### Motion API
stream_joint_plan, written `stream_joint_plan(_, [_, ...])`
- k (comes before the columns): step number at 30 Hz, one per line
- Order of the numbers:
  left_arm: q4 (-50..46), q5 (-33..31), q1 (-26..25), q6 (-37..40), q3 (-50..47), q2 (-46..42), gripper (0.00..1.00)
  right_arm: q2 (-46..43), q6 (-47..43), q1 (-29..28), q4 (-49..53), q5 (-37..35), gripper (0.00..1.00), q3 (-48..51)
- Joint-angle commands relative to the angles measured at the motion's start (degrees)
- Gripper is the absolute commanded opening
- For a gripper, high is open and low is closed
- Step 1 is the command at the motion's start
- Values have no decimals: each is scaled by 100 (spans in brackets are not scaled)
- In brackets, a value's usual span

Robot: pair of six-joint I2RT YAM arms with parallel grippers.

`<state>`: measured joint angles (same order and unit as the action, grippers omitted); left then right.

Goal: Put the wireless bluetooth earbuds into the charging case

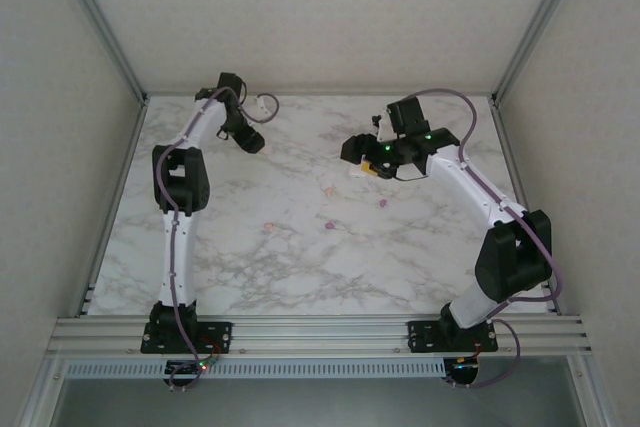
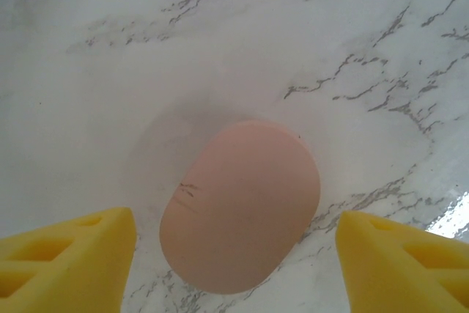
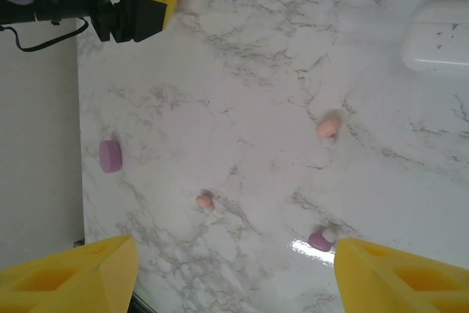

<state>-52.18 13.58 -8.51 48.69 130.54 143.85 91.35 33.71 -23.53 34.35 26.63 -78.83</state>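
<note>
Left fingers (image 2: 66, 262) stand wide astride pale pink oval plastic charging case (image 2: 240, 207) w/o touching, right fingers (image 3: 399, 276) wide & empty above tiny pink and purple bead-like earbuds (image 3: 327, 127) strewn on white marble counter (image 3: 278, 71), so a slightly off pinch may flick one away.

White arms (image 1: 176, 247) with black joints (image 1: 182, 179), lilac cables (image 1: 455, 97) along the links, black bases (image 1: 185, 333), yellow wedge jaws
</note>
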Motion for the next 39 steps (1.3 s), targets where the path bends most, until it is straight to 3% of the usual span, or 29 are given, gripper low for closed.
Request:
stream_joint_plan(1, [-282,237,60,168,268,251,70,85,-49,-48,201,-110,72,-233])
stream_joint_plan(12, [-248,293,69,116,270,438,67,41,-40,-73,305,-211,72,-269])
stream_joint_plan(22, [-635,683,9,3,85,36,43,32,-41,-79,329,-427,72,-171])
stream_joint_plan(27, [-578,863,-154,-112,-644,-623,35,10,118,-49,149,-566,72,39])
stream_joint_plan(32, [-330,1152,-483,-122,-1730,-1658,34,65,248,66,-53,-407,69,178])
stream_joint_plan(39, [233,1497,-1286,-360,-3064,-3174,34,-26,434,411,-756,522,59,437])
